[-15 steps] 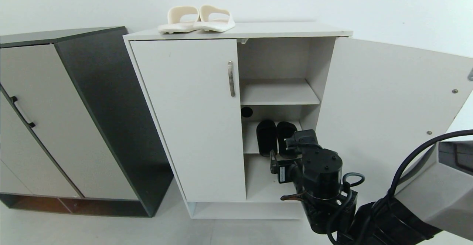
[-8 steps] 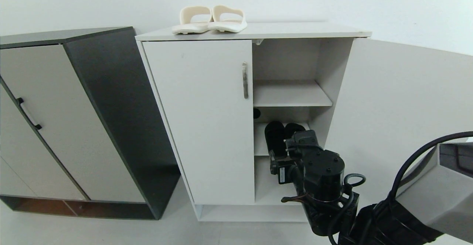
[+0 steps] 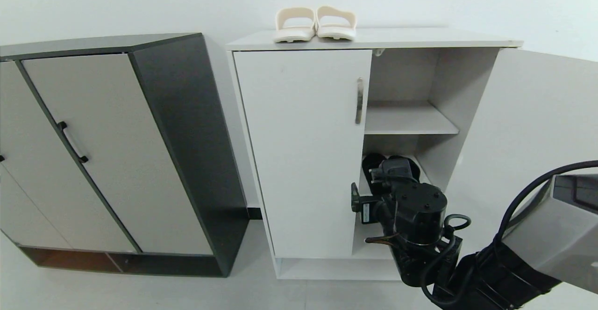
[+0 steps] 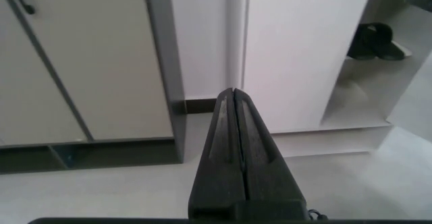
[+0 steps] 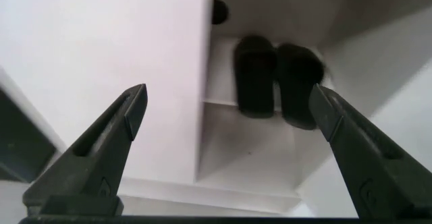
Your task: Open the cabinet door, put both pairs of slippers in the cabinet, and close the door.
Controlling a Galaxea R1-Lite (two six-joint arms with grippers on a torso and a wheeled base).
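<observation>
1. Right gripper (image 5: 228,92): the fingers (image 5: 108,143) stand wide apart and hold nothing. They point into the open right half of the white cabinet (image 3: 420,36), in front of its lower part. Between the fingers, farther in, the pair of black slippers (image 5: 255,72) is visible.

2. Left gripper (image 4: 233,96): the fingers (image 4: 223,143) are pressed together along their full length, with nothing between them. The gripper hangs above the floor (image 4: 135,190), facing the gap between the white cabinet and the dark cabinet (image 3: 182,137) beside it.

3. Black slippers: the two lie side by side, touching or nearly touching, on the lower inner shelf of the white cabinet. In the head view the right arm covers part of the pair. A round dark hole (image 5: 219,9) sits in the back panel above them.

4. Cream slippers (image 3: 294,27): the pair rests side by side on top of the white cabinet, above the left door (image 3: 299,151), close to the wall (image 3: 140,1).

5. White cabinet: the left door is closed and carries a vertical metal handle (image 3: 359,100) at its inner edge. The right door (image 3: 537,123) is swung fully open to the robot's right. The upper inner shelf (image 3: 406,120) is above the black slippers.

6. Dark cabinet: it stands on the floor to the left of the white cabinet, with its light-coloured doors closed.
</observation>
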